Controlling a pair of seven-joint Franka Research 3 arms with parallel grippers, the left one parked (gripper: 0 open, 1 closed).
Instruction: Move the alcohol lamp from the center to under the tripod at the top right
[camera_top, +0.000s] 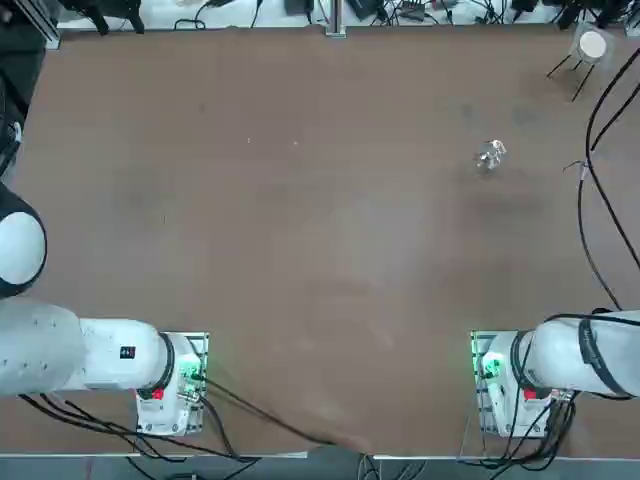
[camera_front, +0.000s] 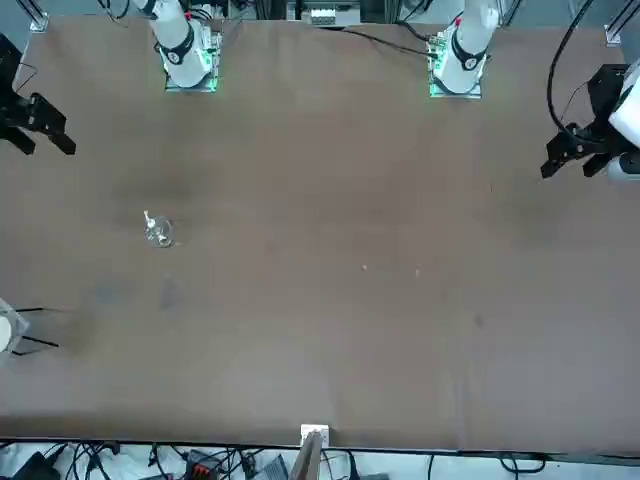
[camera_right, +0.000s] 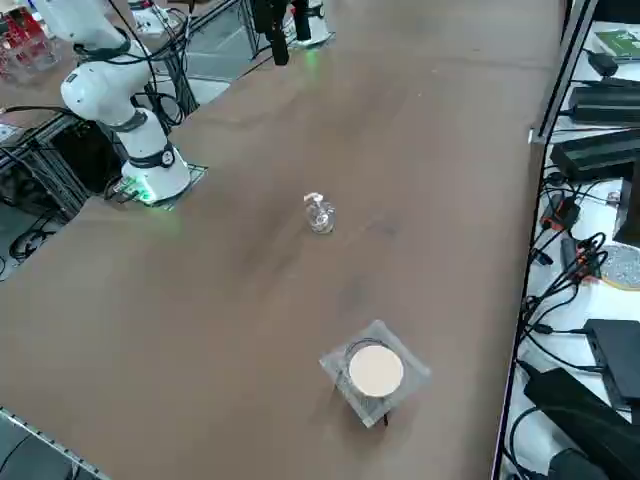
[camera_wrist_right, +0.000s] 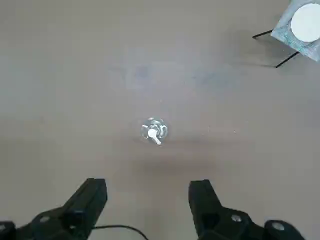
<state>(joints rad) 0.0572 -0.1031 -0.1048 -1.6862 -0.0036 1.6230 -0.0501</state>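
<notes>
While the right hand (camera_wrist_right: 148, 200) hangs wide open above it, the alcohol lamp (camera_wrist_right: 154, 131) stands alone toward one side of the tabletop (camera_top: 300, 250), well short of the tripod (camera_wrist_right: 300, 27); small, slick, breakable glass, best pinched gently around its body.

Wide brown surface (camera_top: 300, 230) under even, soft light.

The matte brown surface fills nearly every view, faintly smudged in places, with a pale edge strip along its far side. Beyond that far edge runs a tangle of black cables (camera_front: 200, 465) and plugs. In the right side view, a white shelf (camera_right: 600, 250) alongside carries dark boxes (camera_right: 600, 150) and more cable loops.
</notes>
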